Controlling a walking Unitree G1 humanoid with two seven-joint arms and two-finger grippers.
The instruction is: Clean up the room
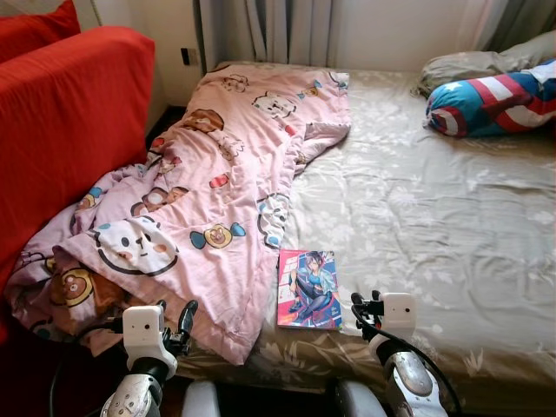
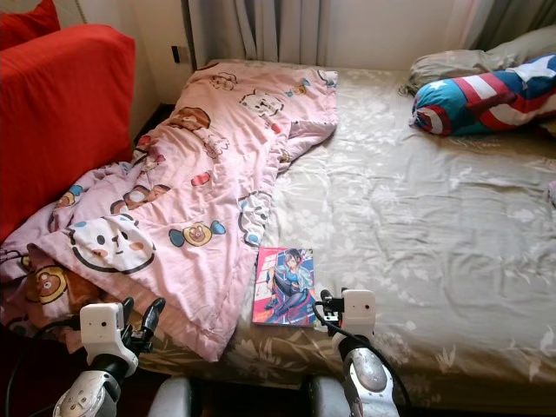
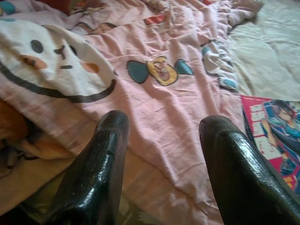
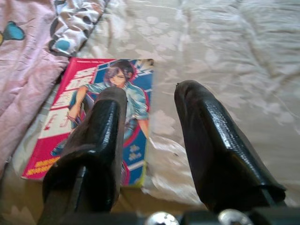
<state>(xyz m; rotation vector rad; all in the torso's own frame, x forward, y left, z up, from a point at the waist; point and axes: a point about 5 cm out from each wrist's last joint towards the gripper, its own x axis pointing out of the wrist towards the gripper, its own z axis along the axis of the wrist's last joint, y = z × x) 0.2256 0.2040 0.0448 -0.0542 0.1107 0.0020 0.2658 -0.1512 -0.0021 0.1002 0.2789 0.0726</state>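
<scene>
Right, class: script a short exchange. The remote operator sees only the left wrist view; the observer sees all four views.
Operator: What's beyond this pink cartoon-print quilt?
Observer: A red fabric sofa, on its left.
Operator: And across the beige floral-sheeted bed?
Observer: A blue, red and white striped bolster pillow, far right.
Operator: The right gripper?
Observer: Open, hovering by the near edge of the glossy pink-and-blue comic book.

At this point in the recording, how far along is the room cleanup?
Nothing looks done yet. The pink blanket lies crumpled over the bed's left side and the book sits near the front edge. Both grippers are open and holding nothing: the right gripper hovers beside the book, the left gripper at the blanket's edge.
</scene>
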